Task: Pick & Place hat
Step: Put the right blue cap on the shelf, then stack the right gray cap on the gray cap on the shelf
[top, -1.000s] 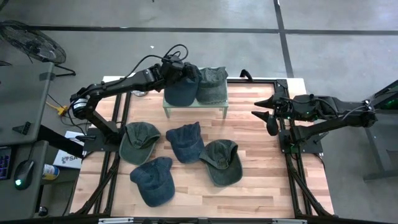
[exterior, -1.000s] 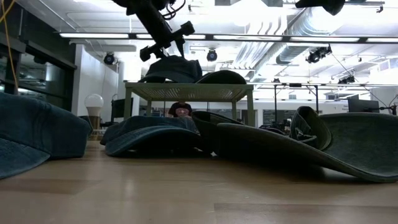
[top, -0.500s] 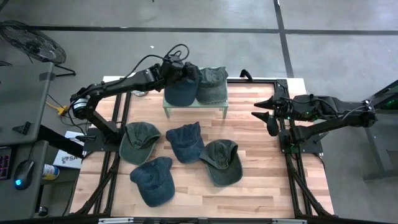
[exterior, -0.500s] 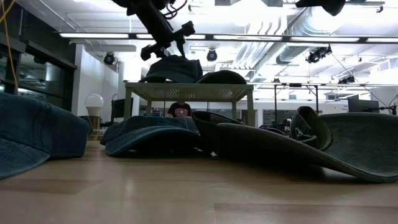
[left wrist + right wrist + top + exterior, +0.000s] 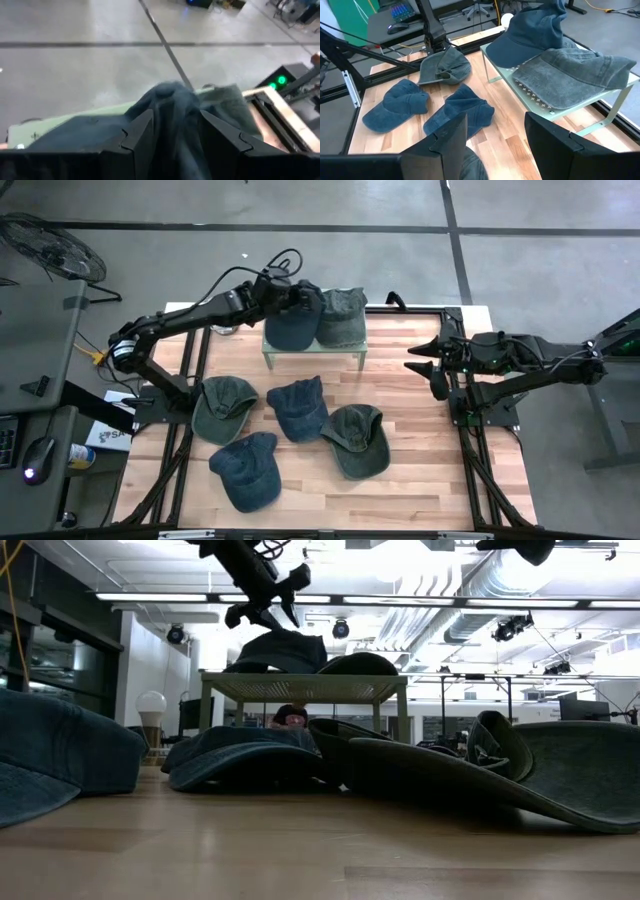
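Left gripper (image 5: 296,293) open at blue hat (image 5: 293,323) on stand (image 5: 313,350).

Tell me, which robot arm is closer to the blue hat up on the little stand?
The left. The left gripper is open at the blue hat on the stand; the right gripper waits open, well off to the side.

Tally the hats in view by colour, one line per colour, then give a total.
Blue hats: 3, one on the stand at the left gripper, one mid-table, one nearest the front edge.
Green hats: 3, one on the stand, one on the table's left, one on the right.
Total: 6 hats.
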You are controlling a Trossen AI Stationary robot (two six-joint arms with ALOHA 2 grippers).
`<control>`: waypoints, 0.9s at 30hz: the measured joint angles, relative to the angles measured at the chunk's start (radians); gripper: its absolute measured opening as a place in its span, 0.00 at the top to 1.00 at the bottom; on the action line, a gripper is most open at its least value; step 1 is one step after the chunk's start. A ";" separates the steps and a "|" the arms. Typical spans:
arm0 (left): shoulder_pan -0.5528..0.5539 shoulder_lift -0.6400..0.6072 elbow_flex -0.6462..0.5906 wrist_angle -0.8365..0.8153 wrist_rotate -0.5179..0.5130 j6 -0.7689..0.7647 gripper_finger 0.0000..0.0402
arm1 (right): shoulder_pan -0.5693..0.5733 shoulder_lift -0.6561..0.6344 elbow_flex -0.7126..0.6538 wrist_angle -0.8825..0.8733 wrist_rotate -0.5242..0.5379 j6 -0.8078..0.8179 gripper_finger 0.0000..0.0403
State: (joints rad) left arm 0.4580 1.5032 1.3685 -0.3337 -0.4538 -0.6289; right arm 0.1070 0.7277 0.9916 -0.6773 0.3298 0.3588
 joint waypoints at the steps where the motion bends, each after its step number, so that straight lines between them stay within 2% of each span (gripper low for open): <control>1: 0.000 -0.007 0.000 -0.005 -0.001 0.000 0.62 | 0.000 0.000 0.000 0.000 0.000 0.000 0.52; 12: 0.000 -0.078 -0.001 -0.002 -0.004 0.034 0.62 | 0.000 0.000 0.000 -0.003 -0.001 0.034 0.52; 23: -0.006 -0.166 -0.001 -0.004 0.116 0.079 0.62 | 0.000 0.011 0.000 -0.111 -0.008 0.197 0.52; 27: -0.028 -0.178 -0.001 -0.003 0.132 0.129 0.62 | 0.000 0.031 -0.043 -0.113 -0.027 0.271 0.52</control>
State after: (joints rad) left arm 0.4299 1.3255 1.3678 -0.3371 -0.3217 -0.4996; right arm 0.1070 0.7584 0.9483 -0.7901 0.3023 0.6298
